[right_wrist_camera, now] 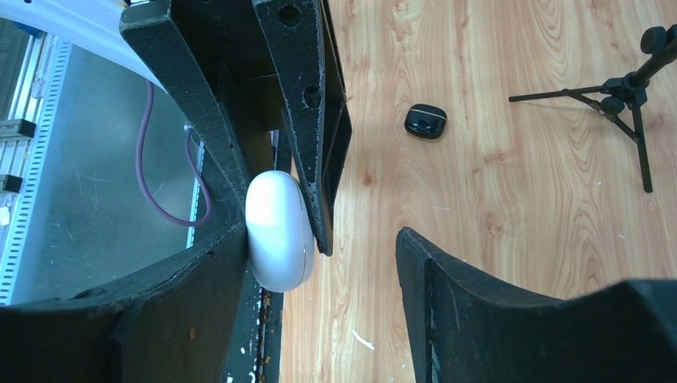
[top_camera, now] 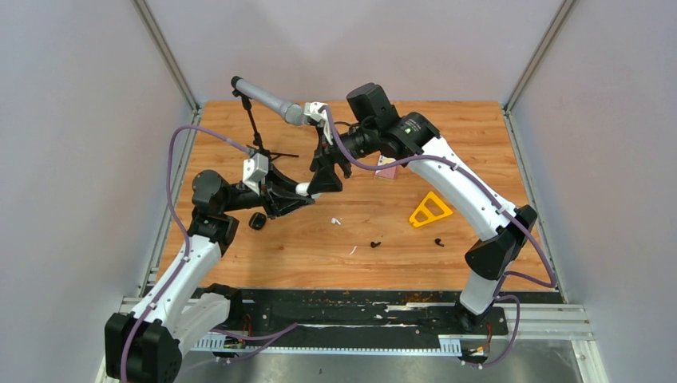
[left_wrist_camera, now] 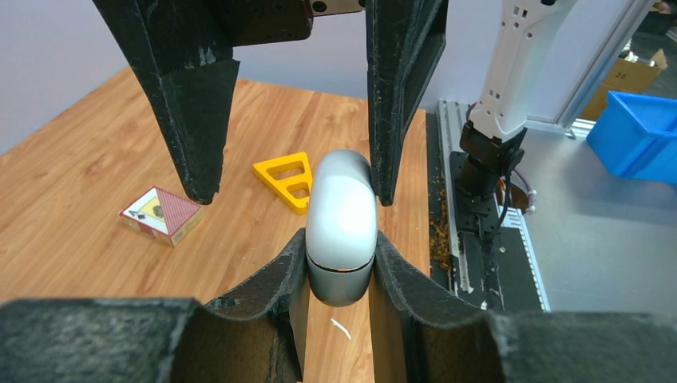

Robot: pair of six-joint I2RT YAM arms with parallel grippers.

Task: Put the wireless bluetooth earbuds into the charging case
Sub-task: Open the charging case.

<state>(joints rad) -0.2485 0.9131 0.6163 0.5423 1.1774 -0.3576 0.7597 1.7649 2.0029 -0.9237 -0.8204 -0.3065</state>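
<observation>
Charging case (left_wrist_camera: 342, 219), white, lid closed, is pinched between the fingers of the left gripper (top_camera: 316, 186), up off the table (top_camera: 479, 132). Right gripper (right_wrist_camera: 321, 239) is spread wide around it, gripping nothing, one finger just beside the case. Yellow triangle (top_camera: 429, 210) lies on the table. One black earbud (top_camera: 438, 241) is just on its arm-base side, a second black earbud (top_camera: 375, 244) and a white earbud (top_camera: 336, 221) to its left, and a black case (top_camera: 257, 221) farther left.

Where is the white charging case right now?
Centre-left in the top view: the white charging case is clamped in the left pincer, inside the open right pincer.
</observation>
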